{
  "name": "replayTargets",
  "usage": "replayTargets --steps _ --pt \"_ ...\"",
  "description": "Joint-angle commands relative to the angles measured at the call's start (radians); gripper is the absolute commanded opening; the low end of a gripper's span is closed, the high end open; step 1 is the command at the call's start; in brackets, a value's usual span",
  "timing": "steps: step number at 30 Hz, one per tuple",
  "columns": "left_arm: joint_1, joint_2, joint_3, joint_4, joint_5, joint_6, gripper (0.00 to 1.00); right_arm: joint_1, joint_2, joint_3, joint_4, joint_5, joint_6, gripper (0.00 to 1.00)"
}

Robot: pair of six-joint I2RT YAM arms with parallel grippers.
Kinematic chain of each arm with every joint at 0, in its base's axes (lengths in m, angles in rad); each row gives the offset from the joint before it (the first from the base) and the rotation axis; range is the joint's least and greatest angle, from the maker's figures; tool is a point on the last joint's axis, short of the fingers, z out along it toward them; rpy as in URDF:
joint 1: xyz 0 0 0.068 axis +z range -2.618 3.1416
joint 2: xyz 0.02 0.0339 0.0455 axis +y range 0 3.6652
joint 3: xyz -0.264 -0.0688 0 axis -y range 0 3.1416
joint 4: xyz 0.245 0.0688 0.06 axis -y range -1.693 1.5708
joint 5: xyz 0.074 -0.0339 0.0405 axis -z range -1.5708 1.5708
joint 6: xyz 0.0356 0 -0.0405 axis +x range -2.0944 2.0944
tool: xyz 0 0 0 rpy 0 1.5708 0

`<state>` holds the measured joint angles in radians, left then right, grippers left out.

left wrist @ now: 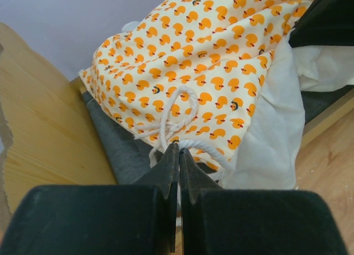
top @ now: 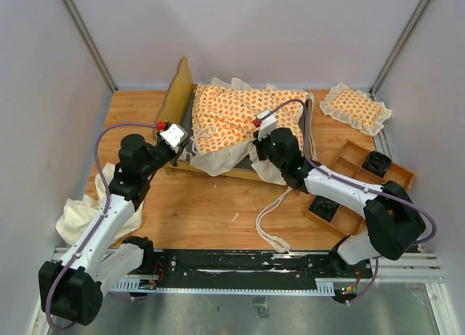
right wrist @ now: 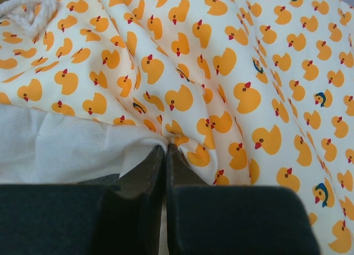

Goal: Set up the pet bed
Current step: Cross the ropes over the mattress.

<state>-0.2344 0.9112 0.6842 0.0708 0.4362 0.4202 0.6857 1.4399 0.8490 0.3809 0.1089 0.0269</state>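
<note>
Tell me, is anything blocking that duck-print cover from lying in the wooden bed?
Nothing visible does. The cover already lies bunched on the bed frame, with the left gripper and right gripper pinched on it.

Pale lilac-grey walls close in on three sides: the back wall [top: 247, 30], the left wall [top: 36, 117] and the right wall [top: 436, 110], all plain and matte. Two slim metal posts, one on the left [top: 85, 37] and one on the right [top: 405, 37], slant up out of the back corners. Down below sits the table [top: 211, 211], warm orange-brown wood with visible grain. Along its near edge runs a black plate [top: 240, 261] beside a silver rail [top: 429, 266], and nearer still lies brushed grey sheet metal [top: 218, 313]. The light is soft and even, shadows faint.
</note>
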Motion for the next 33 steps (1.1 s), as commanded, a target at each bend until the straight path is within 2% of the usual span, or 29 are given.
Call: replayTargets --steps 1,4,7,10,14,20,29,33 --pt "-0.003 0.013 -0.044 0.182 -0.036 -0.156 0.00 -0.021 0.045 0.080 -0.008 0.087 -0.065 0.04" --pt "-0.003 0.037 -0.070 0.211 -0.209 -0.146 0.00 -0.031 0.080 0.103 -0.025 0.119 -0.082 0.04" --pt "-0.003 0.041 -0.133 0.368 -0.308 -0.147 0.00 -0.044 0.102 0.109 -0.013 0.128 -0.076 0.04" --pt "-0.002 0.051 -0.161 0.520 -0.243 -0.166 0.00 -0.049 0.123 0.120 -0.003 0.141 -0.077 0.04" --pt "-0.002 0.096 -0.145 0.665 -0.142 -0.284 0.00 -0.056 0.148 0.148 -0.002 0.169 -0.091 0.03" --pt "-0.002 0.128 -0.155 0.713 -0.088 -0.410 0.00 -0.066 0.155 0.147 0.003 0.178 -0.095 0.03" --pt "-0.002 0.125 -0.276 0.701 -0.214 -0.408 0.00 -0.072 0.172 0.142 0.021 0.157 -0.084 0.03" --pt "-0.002 0.106 -0.286 0.689 -0.239 -0.463 0.00 -0.072 0.177 0.146 0.018 0.163 -0.086 0.02"
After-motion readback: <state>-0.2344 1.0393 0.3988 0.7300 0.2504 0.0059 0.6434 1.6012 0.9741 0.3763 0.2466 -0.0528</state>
